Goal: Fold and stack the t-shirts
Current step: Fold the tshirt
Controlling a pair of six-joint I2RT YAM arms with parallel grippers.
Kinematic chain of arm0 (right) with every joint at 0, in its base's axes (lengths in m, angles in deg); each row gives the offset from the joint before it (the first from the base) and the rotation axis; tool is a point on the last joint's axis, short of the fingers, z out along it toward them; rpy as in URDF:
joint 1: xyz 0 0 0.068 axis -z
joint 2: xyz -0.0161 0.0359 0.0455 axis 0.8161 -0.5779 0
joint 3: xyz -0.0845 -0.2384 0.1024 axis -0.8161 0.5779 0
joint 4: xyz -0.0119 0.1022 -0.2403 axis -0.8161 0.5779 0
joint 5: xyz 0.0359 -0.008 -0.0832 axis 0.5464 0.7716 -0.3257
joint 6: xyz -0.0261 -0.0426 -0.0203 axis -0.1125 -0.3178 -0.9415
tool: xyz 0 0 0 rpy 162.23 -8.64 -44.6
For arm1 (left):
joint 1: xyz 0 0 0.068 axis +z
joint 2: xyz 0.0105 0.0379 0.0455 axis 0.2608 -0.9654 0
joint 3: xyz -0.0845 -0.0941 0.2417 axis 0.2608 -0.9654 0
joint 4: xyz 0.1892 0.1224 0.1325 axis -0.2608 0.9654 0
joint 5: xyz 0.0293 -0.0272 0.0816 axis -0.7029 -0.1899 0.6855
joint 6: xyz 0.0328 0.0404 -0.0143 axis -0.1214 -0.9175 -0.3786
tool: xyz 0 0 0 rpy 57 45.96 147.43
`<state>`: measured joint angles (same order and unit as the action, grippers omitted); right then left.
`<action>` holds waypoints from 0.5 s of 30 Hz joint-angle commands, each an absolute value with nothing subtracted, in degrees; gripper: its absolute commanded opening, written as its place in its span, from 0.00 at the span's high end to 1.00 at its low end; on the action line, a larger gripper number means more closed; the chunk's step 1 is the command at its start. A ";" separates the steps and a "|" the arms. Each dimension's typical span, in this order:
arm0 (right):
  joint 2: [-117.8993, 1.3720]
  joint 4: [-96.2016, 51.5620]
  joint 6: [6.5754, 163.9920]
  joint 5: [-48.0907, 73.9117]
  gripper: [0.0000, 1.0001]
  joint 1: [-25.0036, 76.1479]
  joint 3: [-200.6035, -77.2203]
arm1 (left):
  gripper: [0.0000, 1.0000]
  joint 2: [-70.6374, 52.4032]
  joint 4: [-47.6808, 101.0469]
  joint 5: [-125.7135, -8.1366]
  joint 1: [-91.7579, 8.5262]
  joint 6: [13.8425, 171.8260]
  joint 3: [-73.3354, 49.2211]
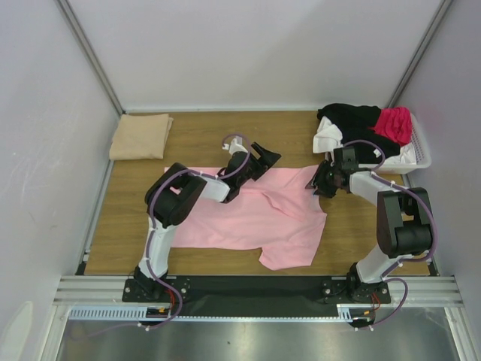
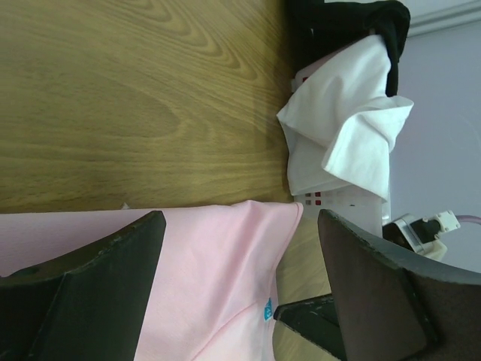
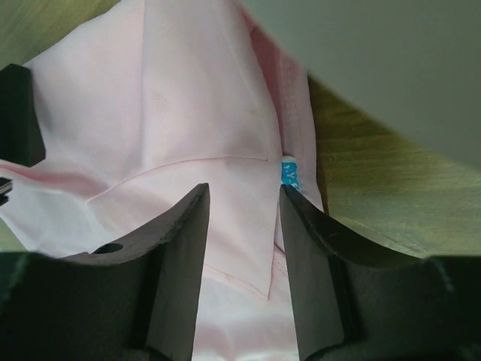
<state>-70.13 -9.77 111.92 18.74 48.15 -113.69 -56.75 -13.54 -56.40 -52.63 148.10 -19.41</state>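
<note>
One tan cloth t-shirt (image 1: 140,136) lies folded, the light pink cloth t-shirt (image 1: 255,218) is unfolded between the wide-spread left gripper (image 1: 264,158) and half-closed right gripper (image 3: 242,203) (grip unclear), and other t-shirts (image 1: 361,124) fill the white plastic basket (image 1: 421,154).

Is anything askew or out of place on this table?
The pink t-shirt lies rumpled and crooked, not spread flat. A white shirt hangs out over the rim of the basket at the far right.

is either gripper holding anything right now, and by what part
Nothing is held yet. The left gripper hangs open over the pink t-shirt; the right gripper straddles a fold near its blue tag, jaws apart.
</note>
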 commanded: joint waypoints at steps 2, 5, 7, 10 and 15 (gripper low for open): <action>-70.17 -13.33 111.96 19.16 0.53 47.67 -113.38 | 0.11 -58.60 -19.81 -52.60 -53.70 152.88 -21.11; -70.96 -13.51 112.31 18.72 0.54 46.97 -113.81 | 0.11 -59.30 -20.70 -51.46 -53.70 154.98 -23.31; -70.96 -13.34 112.39 18.02 0.54 46.44 -113.73 | 0.11 -59.48 -20.87 -50.50 -53.70 155.61 -24.37; -70.96 -12.46 112.39 17.05 0.54 46.09 -113.46 | 0.11 -59.92 -19.91 -50.14 -53.70 155.96 -25.16; -70.26 -10.09 111.96 15.47 0.54 45.30 -113.37 | 0.11 -60.71 -19.90 -49.70 -53.70 156.58 -26.13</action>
